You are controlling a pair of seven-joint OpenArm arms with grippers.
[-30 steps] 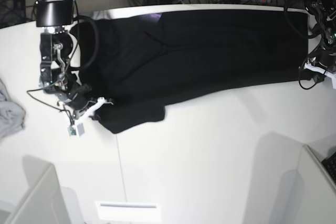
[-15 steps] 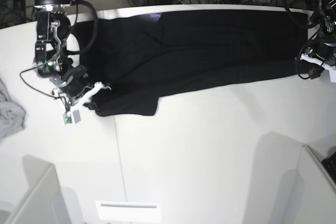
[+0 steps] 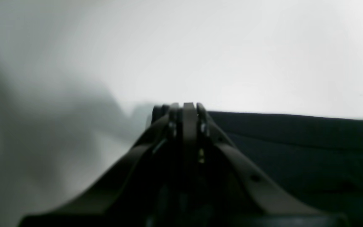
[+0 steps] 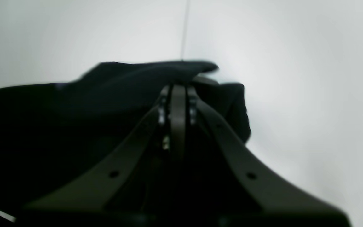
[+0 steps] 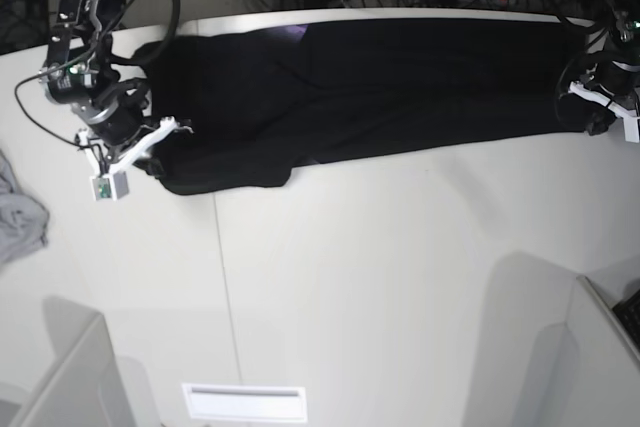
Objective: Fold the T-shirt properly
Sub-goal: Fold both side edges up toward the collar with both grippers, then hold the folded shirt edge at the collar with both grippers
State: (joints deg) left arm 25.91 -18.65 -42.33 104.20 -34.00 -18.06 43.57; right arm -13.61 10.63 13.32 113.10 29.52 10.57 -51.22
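The black T-shirt (image 5: 380,87) lies stretched out in a long band along the far side of the white table (image 5: 380,267); a small purple patch of print shows at its far edge. My right gripper (image 5: 170,133), at the left of the base view, is shut on the shirt's bunched near-left corner. In the right wrist view the gripper (image 4: 178,86) has dark cloth (image 4: 58,119) folded around its tip. My left gripper (image 5: 584,107), at the right of the base view, is shut on the shirt's near-right corner. In the left wrist view the gripper (image 3: 184,105) sits at the edge of the cloth (image 3: 295,142).
A small light grey cloth (image 5: 20,217) lies at the table's left edge. A white tray (image 5: 243,402) sits at the front edge. Grey panels stand at the front left (image 5: 70,377) and front right (image 5: 600,347). Cables and equipment run behind the table.
Both grippers have moved toward the table's far edge, pulling the shirt's near edge with them. The dark band is narrower and the loose flap at the left has drawn in.
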